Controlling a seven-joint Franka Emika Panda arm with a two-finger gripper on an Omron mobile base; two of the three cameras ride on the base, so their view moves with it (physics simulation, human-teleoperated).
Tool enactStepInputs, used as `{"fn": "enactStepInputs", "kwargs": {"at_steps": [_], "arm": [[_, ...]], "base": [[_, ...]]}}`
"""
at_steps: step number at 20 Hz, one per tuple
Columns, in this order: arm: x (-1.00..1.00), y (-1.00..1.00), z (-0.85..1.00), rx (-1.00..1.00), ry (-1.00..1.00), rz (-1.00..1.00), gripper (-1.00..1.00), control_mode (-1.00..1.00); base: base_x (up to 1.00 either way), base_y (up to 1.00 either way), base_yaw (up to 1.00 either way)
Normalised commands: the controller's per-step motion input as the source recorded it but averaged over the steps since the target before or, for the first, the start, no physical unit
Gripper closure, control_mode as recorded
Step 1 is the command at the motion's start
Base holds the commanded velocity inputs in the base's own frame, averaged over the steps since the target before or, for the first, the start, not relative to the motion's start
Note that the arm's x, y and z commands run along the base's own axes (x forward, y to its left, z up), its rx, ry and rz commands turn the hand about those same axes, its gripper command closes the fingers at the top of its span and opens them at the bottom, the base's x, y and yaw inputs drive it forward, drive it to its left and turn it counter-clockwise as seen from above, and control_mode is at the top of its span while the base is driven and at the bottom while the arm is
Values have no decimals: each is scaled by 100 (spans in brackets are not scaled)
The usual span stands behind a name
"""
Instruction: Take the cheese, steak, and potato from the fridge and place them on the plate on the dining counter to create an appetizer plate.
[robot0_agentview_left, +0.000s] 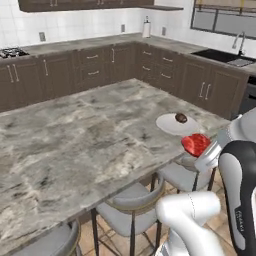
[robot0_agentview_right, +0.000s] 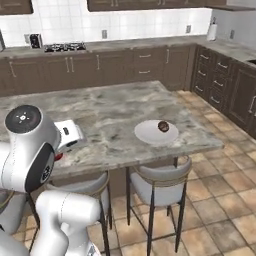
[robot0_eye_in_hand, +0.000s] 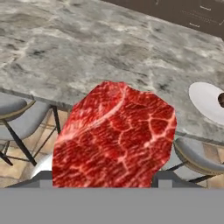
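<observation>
One steak (robot0_eye_in_hand: 114, 138), bright red with white marbling and a lumpy shape, sits gripped in the jaws by the tabletop (robot0_agentview_left: 75, 140) edge.

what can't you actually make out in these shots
- Finger contact on the steak: in the hand view the meat covers the fingertips; in the left base view the gripper sits partly behind it.
- Gripper in the right base view: hidden behind the arm's own joint.
- Plate: cut off by the right edge of the hand view.
- Potato on the plate: too small for surface detail.
- Cheese: not identifiable anywhere.
</observation>
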Motion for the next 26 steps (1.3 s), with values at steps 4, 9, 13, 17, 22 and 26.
{"fn": "enactStepInputs", "kwargs": {"at_steps": [4, 9, 13, 17, 22, 26], "arm": [[0, 0, 0, 0, 0, 0, 100, 100], [0, 0, 0, 0, 0, 0, 100, 100], [0, 0, 0, 0, 0, 0, 100, 100], [0, 0, 0, 0, 0, 0, 100, 100], [0, 0, 0, 0, 0, 0, 100, 100], [0, 0, 0, 0, 0, 0, 100, 100]], "base": [[4, -100, 39], [-31, -100, 43], [-20, -97, 45], [22, -93, 36], [92, -35, 24], [100, 0, 15]]}}
